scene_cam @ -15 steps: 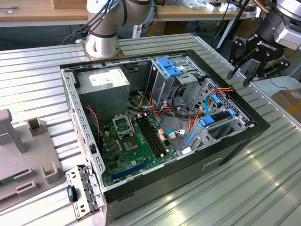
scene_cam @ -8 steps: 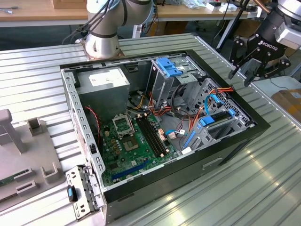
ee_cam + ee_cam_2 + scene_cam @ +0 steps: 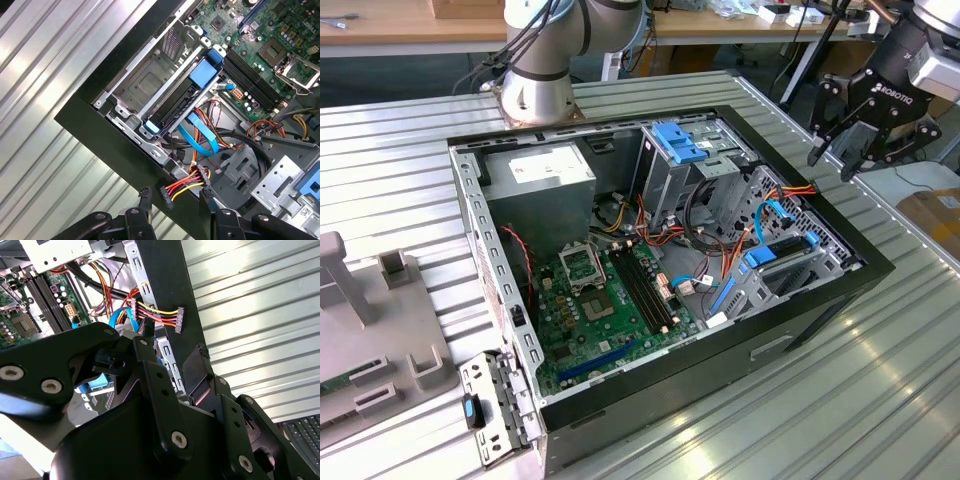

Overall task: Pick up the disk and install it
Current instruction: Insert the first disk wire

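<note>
Gripper (image 3: 832, 160) spread wide and empty, hovering above the open black metal computer case's (image 3: 790, 335) rim in the exterior view, first wrist view revealing blue-framed silver-grey disk (image 3: 202, 76) seated inside that case's bay

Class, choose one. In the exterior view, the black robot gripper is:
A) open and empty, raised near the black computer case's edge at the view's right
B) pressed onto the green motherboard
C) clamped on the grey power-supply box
A: the black robot gripper hangs with fingers spread and nothing between them, near the edge of the open black computer case at the exterior view's right.
</note>
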`<state>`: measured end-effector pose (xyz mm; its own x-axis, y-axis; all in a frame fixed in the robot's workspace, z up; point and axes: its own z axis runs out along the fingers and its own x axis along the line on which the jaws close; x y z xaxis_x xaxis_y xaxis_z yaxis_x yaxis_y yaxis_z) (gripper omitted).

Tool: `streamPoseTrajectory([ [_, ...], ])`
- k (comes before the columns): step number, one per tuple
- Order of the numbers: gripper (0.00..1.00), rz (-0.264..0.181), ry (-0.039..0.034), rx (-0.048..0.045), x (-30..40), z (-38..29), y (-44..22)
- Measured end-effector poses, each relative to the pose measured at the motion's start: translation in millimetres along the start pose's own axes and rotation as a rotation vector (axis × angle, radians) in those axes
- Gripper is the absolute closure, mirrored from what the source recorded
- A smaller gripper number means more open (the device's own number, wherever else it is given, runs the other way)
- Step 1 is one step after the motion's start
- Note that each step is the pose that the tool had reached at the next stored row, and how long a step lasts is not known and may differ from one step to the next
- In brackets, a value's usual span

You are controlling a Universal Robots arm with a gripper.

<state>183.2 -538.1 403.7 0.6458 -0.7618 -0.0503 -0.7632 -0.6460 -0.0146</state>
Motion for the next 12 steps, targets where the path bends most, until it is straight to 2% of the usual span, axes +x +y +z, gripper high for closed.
streamPoseTrajectory([
  [3, 0.49, -0.009, 0.0025, -0.0026, 0.3, -0.1, -0.3],
  [5, 0.49, -0.054, 0.0073, -0.0095, 0.3, 0.7, -0.4],
  [7, 0.49, -0.08, 0.0094, -0.0128, 0.6, 2.0, -0.2],
  [10, 0.49, -0.121, 0.0091, -0.0146, 3.6, 7.9, 2.2],
  [12, 0.49, -0.137, 0.0124, -0.0116, 6.1, 10.6, 5.8],
])
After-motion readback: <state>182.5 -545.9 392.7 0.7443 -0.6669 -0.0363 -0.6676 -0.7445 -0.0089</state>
